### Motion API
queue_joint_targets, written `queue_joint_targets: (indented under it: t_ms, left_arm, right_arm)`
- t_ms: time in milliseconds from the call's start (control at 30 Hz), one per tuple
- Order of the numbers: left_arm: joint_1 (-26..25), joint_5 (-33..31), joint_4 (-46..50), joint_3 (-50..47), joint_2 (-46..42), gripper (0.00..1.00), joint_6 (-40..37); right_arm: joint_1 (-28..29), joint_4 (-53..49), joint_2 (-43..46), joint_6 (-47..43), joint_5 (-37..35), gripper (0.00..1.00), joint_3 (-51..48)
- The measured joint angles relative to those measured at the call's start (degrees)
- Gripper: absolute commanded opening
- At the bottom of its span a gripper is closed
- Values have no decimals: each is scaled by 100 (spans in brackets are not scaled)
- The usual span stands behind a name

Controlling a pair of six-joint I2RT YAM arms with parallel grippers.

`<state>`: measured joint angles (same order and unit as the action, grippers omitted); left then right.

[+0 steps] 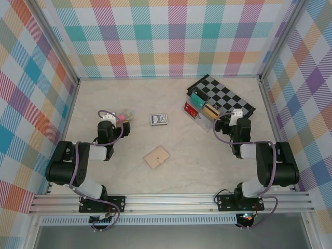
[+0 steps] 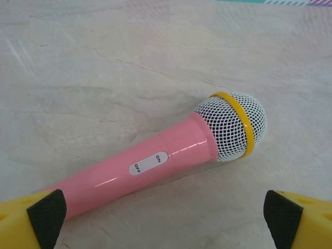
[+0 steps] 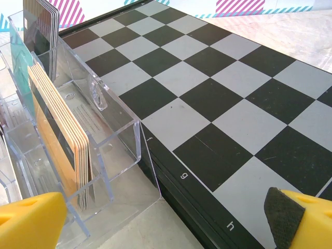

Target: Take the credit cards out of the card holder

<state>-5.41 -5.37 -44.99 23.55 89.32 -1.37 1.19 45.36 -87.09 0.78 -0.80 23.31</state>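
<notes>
A small tan wallet lies shut on the table, roughly midway between the two arms. The credit cards stand in the card holder, a clear plastic rack. My left gripper [image 1: 110, 119] hangs over the left side of the table, well up and left of the wallet. In the left wrist view its yellow fingers [image 2: 46, 218] are spread wide, so the left gripper [image 2: 165, 228] is open and holds nothing. My right gripper [image 1: 232, 118] is at the right, far from the wallet. The right wrist view shows the right gripper [image 3: 161, 228] open and empty.
A pink toy microphone [image 2: 171, 155] lies just ahead of the left fingers. A clear plastic rack of coloured cards [image 3: 78, 129] and a black-and-white chessboard [image 3: 218, 93] sit before the right gripper. A dark blue playing-card pack [image 1: 159, 120] lies behind the wallet. Checked walls enclose the table.
</notes>
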Motion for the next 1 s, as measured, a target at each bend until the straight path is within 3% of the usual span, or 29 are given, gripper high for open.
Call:
queue_joint_targets:
  t_ms: [767,1000]
  left_arm:
    - [37,-107,70,0,-39,100,42]
    - [48,-483,1370,415,-986,100,144]
  right_arm:
    - [-52,-2,39,-2,111,100,-17]
    - [-52,-935,1401,48,59,100,-66]
